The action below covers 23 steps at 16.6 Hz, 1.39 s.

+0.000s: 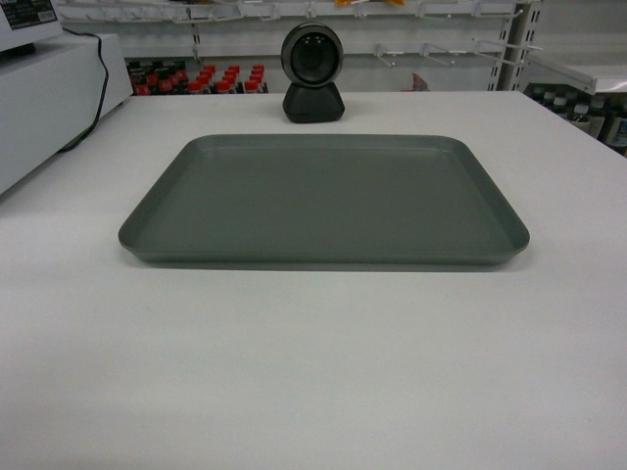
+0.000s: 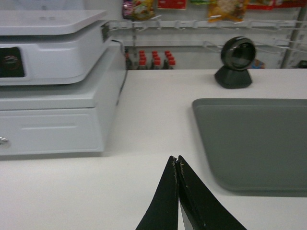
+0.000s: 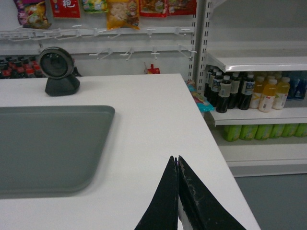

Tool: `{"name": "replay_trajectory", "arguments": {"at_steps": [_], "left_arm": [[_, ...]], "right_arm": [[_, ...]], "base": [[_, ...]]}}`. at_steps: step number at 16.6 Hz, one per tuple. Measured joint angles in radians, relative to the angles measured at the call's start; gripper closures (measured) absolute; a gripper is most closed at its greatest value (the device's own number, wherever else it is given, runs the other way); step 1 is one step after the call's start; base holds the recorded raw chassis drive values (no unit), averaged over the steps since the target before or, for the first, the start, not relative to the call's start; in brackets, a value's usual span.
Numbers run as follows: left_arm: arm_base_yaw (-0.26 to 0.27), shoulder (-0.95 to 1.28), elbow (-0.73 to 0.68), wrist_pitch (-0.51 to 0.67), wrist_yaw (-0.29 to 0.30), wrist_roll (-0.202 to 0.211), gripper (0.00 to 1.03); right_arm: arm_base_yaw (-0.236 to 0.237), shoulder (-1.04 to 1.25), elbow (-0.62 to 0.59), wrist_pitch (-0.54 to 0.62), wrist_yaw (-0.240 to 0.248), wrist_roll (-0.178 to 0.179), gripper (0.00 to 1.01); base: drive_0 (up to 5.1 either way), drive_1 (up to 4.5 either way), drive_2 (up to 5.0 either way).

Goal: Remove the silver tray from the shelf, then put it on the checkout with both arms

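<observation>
1. The silver tray (image 1: pixel 323 201) lies flat on the white checkout (image 1: pixel 313 372), just in front of the black scanner (image 1: pixel 313 72).
2. The left gripper (image 2: pixel 177 160) is pressed closed, holding nothing, left of the tray.
3. The right gripper (image 3: pixel 177 159) is closed too, holding nothing, right of the tray.
4. The shelf (image 3: pixel 259 62) with bottles (image 3: pixel 244 91) stands beside the checkout.

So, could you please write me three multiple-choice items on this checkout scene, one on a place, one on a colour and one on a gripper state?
1. Where does the silver tray lie?
A. on the shelf
B. flat on the checkout
C. on the floor

2. What colour is the scanner behind it?
A. black
B. red
C. white

3. How stand the left gripper and right gripper?
A. both wide open
B. clamped on the tray
C. both shut, holding nothing

B: white tabletop shows all round the tray.
A: dark head and base.
C: tips meet, beside the tray.
</observation>
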State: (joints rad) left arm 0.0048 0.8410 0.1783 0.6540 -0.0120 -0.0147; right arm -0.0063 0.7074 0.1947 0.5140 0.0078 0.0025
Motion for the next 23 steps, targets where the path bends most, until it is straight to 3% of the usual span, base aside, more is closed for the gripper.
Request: {"name": "replay_trajectory", "arguments": {"at_steps": [9,11,13,14,23], "left_arm": [[-0.007,-0.314,-0.131,-0.18,0.012,0.0,1.01],[-0.007,-0.329,-0.159,-0.135,0.011,0.0,1.01],[-0.007,-0.365,-0.17,-0.19,0.011,0.0,1.01],[-0.007,-0.398,-0.17,-0.222,0.012,0.0,1.01],[-0.007,-0.6,-0.17,-0.414,0.011,0.0,1.01]], "right_arm": [[0.002,-0.262,-0.141,-0.126,-0.005,0.0,0.99],[0.002,-0.291,-0.146,-0.145,-0.005,0.0,0.99],[0.002,-0.333,-0.156,-0.179,-0.005,0.0,0.99],[0.002,-0.34,-0.182,-0.136,-0.005,0.0,0.99],[0.002,-0.505,-0.182,-0.31,-0.005,0.0,0.99]], "base": [[0.0,0.0,0.0],[0.0,0.0,0.0],[0.0,0.0,0.0],[0.0,0.0,0.0],[0.0,0.0,0.0]]}}
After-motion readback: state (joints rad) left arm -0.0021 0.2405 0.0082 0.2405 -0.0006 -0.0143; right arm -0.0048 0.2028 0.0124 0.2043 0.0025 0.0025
